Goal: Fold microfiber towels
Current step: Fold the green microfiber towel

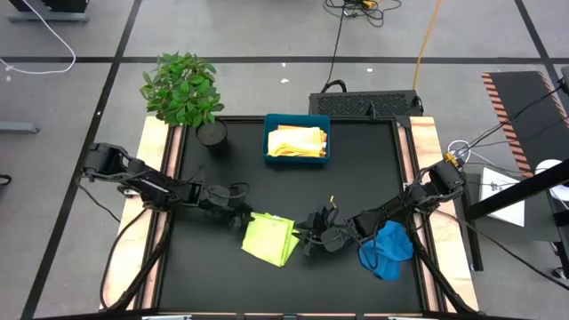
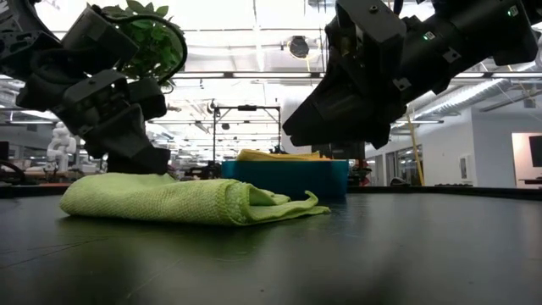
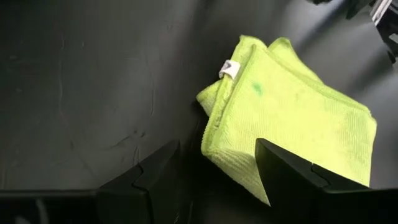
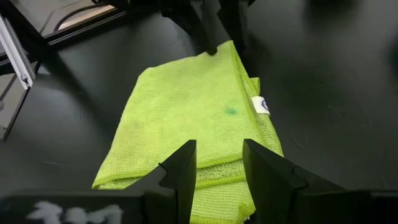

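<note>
Towel in lime green [image 1: 269, 238] lies folded between your two grippers: left gripper [image 1: 238, 219] open at one edge, right gripper [image 1: 313, 242] part open at the opposite edge, both equally near.

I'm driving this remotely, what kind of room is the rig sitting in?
Most likely a large open lab or workshop, not a home. The low view shows ceiling strip lights and equipment stands far behind the table; the high view shows grey floor with trailing cables.
</note>
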